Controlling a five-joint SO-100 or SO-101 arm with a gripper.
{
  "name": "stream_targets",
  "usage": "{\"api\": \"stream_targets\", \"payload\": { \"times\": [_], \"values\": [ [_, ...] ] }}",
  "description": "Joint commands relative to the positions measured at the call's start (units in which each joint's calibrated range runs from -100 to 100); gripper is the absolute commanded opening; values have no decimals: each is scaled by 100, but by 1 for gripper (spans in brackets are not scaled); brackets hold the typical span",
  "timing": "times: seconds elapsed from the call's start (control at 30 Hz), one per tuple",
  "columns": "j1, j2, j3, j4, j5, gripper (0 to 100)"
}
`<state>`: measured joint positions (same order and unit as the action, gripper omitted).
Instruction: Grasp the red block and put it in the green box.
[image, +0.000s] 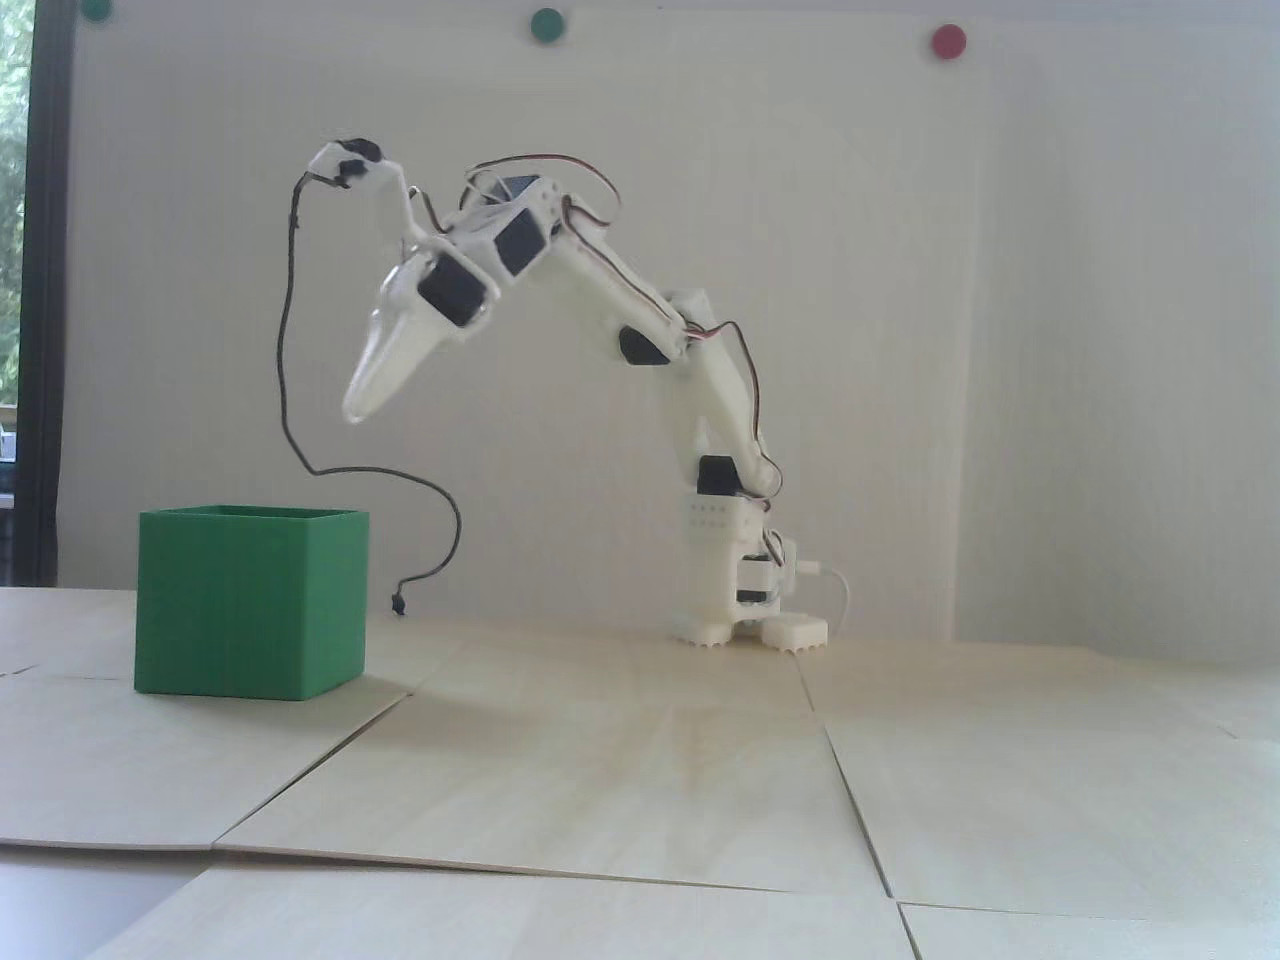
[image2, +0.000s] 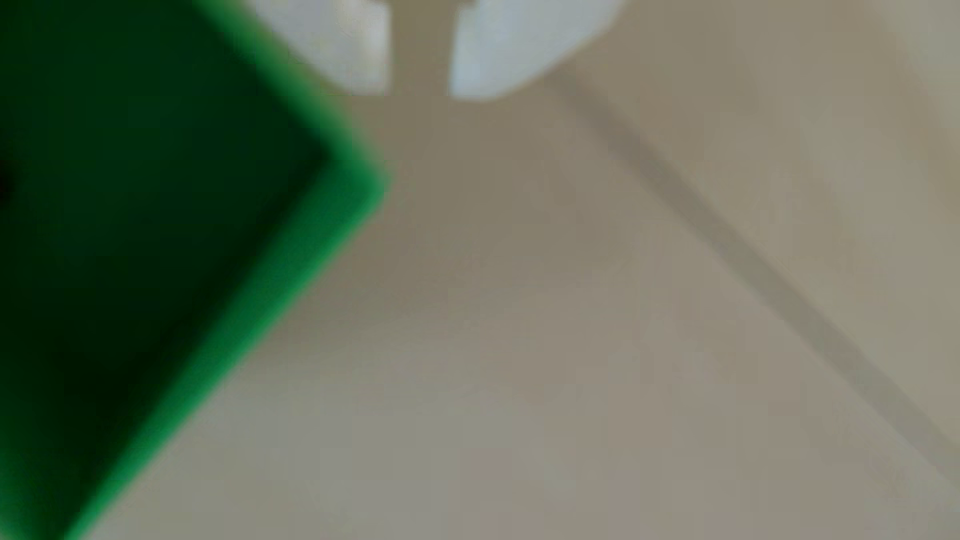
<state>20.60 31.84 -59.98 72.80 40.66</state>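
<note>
The green box stands on the table at the left of the fixed view, its open top facing up. In the blurred wrist view the green box fills the left side and its inside looks dark. My white gripper hangs in the air above the box's right edge, pointing down and to the left. In the wrist view my gripper shows a narrow gap between the two fingers, with only table visible in it. The red block shows in neither view.
A black cable dangles from the wrist down to the table beside the box. The arm's base stands at the back middle. Seams run between the pale wooden panels. Green and red dots are on the wall.
</note>
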Motion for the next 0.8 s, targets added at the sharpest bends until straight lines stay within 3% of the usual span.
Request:
{"api": "stream_targets", "payload": {
  "times": [0.0, 0.17, 0.4, 0.53, 0.77],
  "values": [
    [-624, -1230, -1393, 2552, 51, 2],
    [-994, -1664, -1775, 2653, -230, 2],
    [-1171, -2225, -1366, 2653, -204, 2],
    [-1581, -2959, 985, 2392, -37, 2],
    [-2538, -5209, 5963, -374, -1, 2]
  ]
}}
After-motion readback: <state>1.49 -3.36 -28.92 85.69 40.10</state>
